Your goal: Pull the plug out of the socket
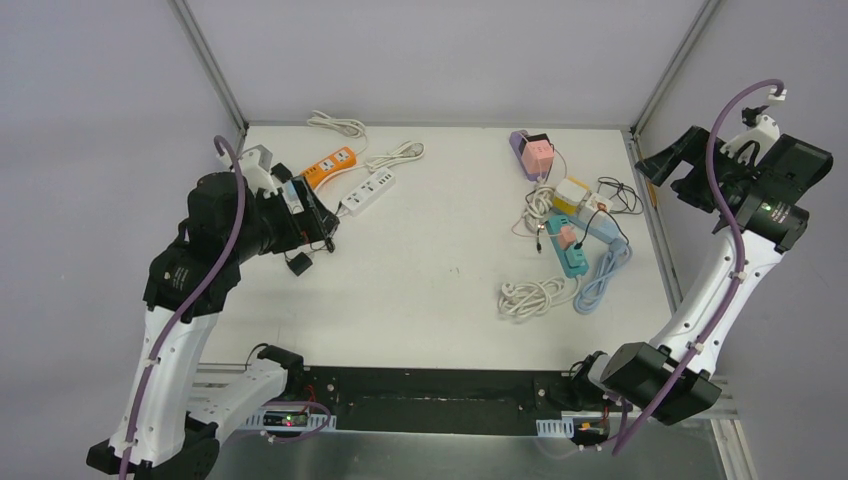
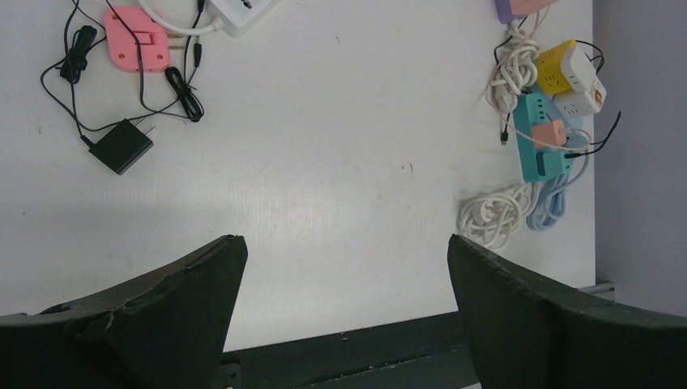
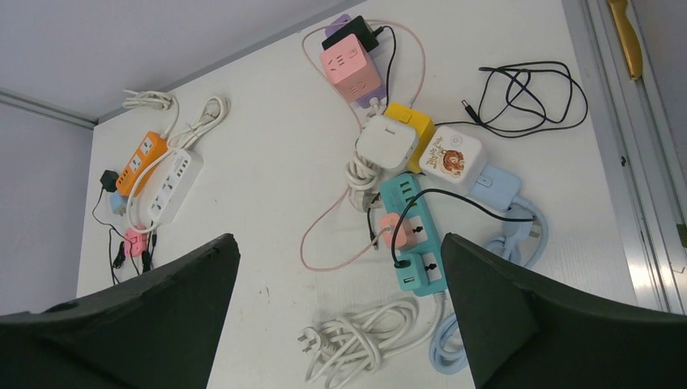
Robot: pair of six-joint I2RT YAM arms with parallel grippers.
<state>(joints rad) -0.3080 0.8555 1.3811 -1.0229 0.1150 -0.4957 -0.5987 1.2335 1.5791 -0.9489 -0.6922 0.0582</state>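
The left arm (image 1: 170,360) and right arm (image 1: 715,290) have white link shells and black joint housings. A purple cable (image 1: 727,108) runs back from the left end effector (image 2: 344,251) and the right end effector (image 3: 336,243) along each arm. End effector fingers (image 2: 186,300): matte black, wedge-shaped, rough-edged.

White table (image 1: 430,290) is sitting inside a plain booth. Pale grey back wall (image 1: 440,50), left wall (image 1: 80,120) and right wall (image 1: 810,40) are closing it in. Aluminium left post (image 1: 209,65) and right post (image 1: 675,65) are rising from the back corners, leaning outward in the top view. Metal rail (image 1: 657,230) is running along the table's right edge. Black strip (image 1: 430,385) is lining the near edge, with grey metal sheet (image 1: 420,455) lying below it. Even light is leaving a soft glare patch (image 2: 324,194) mid-tabletop.
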